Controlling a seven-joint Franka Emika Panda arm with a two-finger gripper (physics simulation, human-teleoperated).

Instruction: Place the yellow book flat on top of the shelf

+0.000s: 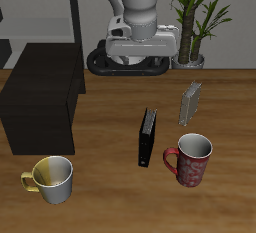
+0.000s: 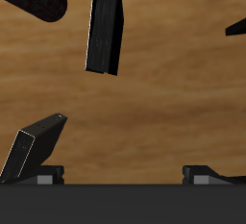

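From my remote seat, the widest thing I see is the brown wood-grain counter (image 1: 110, 127), spreading out beneath my end effector (image 1: 140, 45), which hangs high near the arm's base at the back. Next in size is the shelf (image 1: 40, 105), a low, wide black box-shaped cabinet with a flat top, off to one side of the end effector and nearer the counter's front edge. Behind it I make out a tall grey open-frame rack (image 1: 50, 7). The end effector holds nothing; in the wrist view only its finger (image 2: 50, 174) bases show, set wide apart, so I read it as open. A cream mug with a yellow handle and yellow inside (image 1: 52, 178) sits well forward, and a red patterned mug (image 1: 192, 159) stands apart from it near the front edge. The thin black book (image 1: 148, 137) stands on edge almost straight ahead of the end effector. The yellow book (image 1: 191, 101), small, thin, pale speckled tan-grey, stands upright on the counter behind the red mug, well apart from the shelf.
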